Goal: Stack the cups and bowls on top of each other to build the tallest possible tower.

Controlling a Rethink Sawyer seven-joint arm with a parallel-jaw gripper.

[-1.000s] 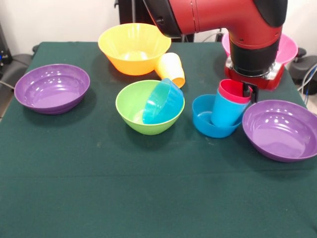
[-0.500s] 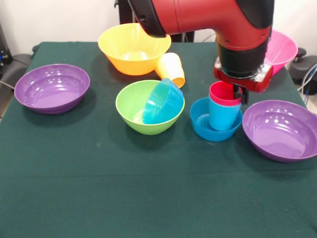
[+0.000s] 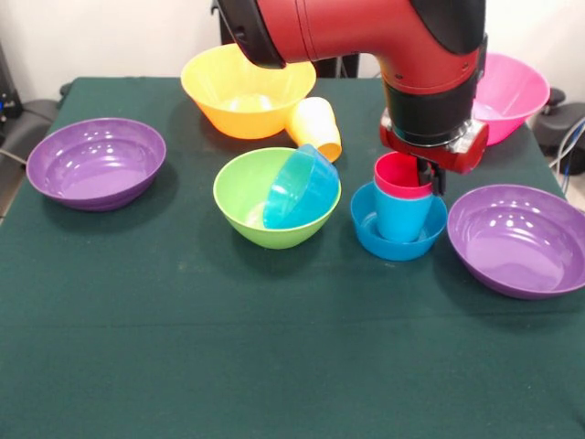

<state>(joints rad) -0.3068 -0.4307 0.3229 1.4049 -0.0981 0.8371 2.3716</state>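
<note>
The red cup [image 3: 399,174], nested in the blue cup [image 3: 399,212], was leaning toward the right-hand purple bowl [image 3: 521,240] a second ago and now stands nearly upright inside the small blue bowl [image 3: 398,229], mouth up and long axis close to vertical, so the start of the tower looks steadier. The gripper [image 3: 433,176] has shifted left with the cups and sits at the red cup's rim; it is still pinching the rim.
</note>
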